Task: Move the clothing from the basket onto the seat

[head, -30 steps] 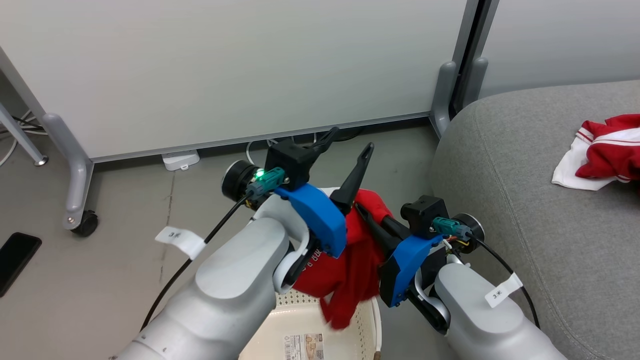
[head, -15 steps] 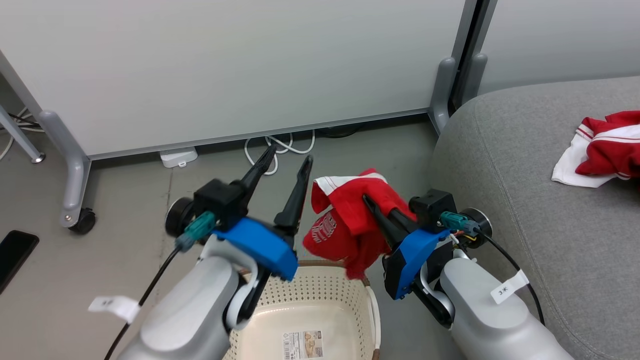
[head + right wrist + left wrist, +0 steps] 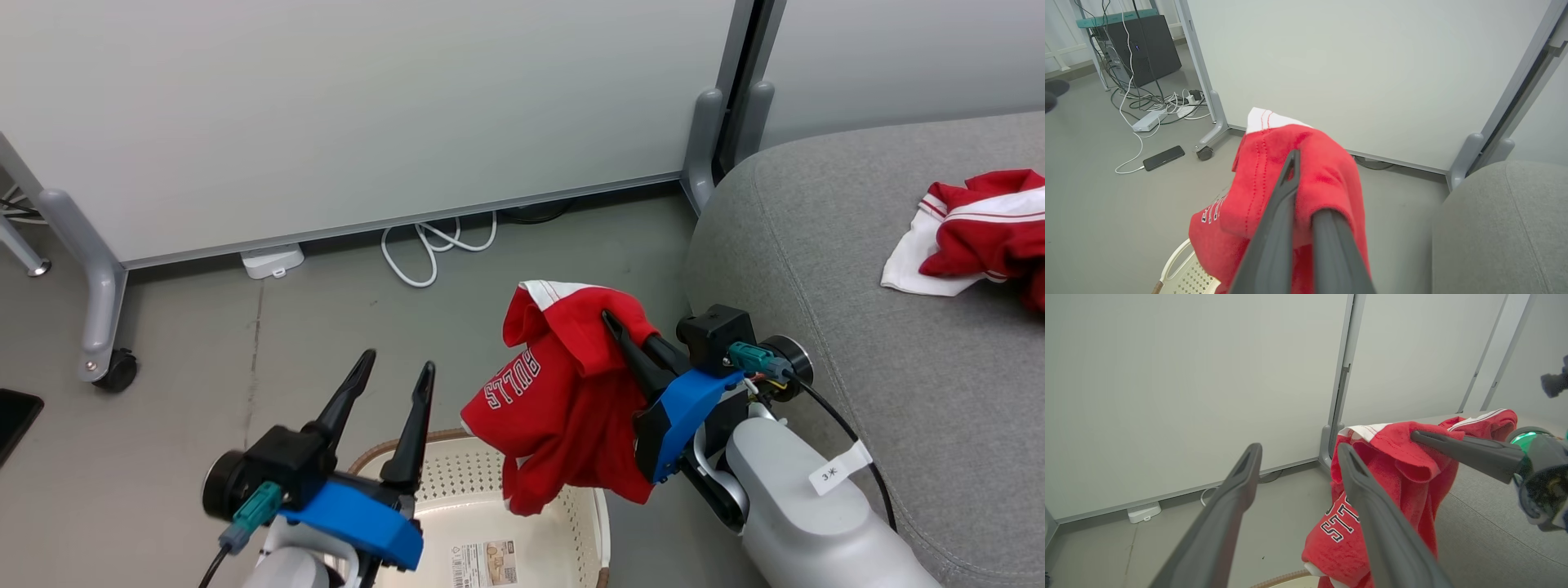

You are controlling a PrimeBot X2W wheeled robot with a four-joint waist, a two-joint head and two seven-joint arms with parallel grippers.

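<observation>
A red garment with white "BULLS" lettering (image 3: 563, 400) hangs in the air over the far right corner of the cream perforated basket (image 3: 469, 482). My right gripper (image 3: 606, 315) is shut on the garment's top fold. The right wrist view shows that gripper (image 3: 1293, 154) pinching the red cloth (image 3: 1269, 163). My left gripper (image 3: 397, 360) stands open and empty to the left of the garment, above the basket's far rim. A second red and white garment (image 3: 971, 241) lies on the grey seat (image 3: 857, 343) to the right.
White partition panels on castor feet (image 3: 102, 359) stand behind the basket, with a white cable (image 3: 424, 253) and a power block (image 3: 272, 260) at their base. A dark phone (image 3: 1163, 157) lies on the grey floor. The basket bottom carries a paper label (image 3: 490, 563).
My left arm has dropped down and to the left, away from the garment, still open. The right gripper keeps its hold, and the garment now hangs free with the lettering showing. The camera has shifted slightly.
</observation>
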